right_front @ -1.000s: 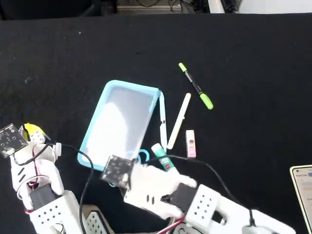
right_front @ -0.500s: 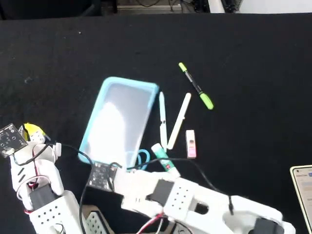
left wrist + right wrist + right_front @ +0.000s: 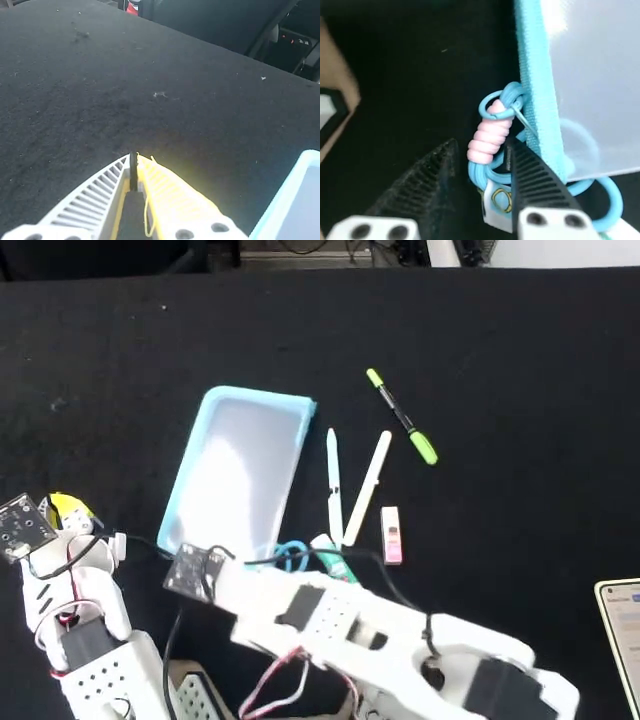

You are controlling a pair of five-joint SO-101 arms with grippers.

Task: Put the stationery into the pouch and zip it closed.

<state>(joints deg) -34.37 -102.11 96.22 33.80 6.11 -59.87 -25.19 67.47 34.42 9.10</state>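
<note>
The light-blue pouch (image 3: 240, 465) lies flat, left of centre on the black table. Its pink beaded zipper pull (image 3: 487, 132) hangs on a blue ring at the pouch's edge (image 3: 535, 90). My right gripper (image 3: 481, 145) is partly open around this pull, with the blue cord loop (image 3: 292, 555) beside it. The right arm (image 3: 330, 620) lies across the front of the table. To the right of the pouch lie two pale pens (image 3: 333, 485) (image 3: 368, 488), a green highlighter (image 3: 400, 418), a pink eraser (image 3: 391, 535) and a half-hidden green glue stick (image 3: 335, 562). My left gripper (image 3: 134, 160) hangs shut and empty at the front left (image 3: 62, 510).
A phone (image 3: 620, 625) lies at the right edge. The far strip of the black table (image 3: 500, 340) is bare. A corner of the pouch (image 3: 295, 195) shows beside the left gripper.
The right arm has lowered its gripper. The pouch has slid and turned left and away. The left arm has kept still.
</note>
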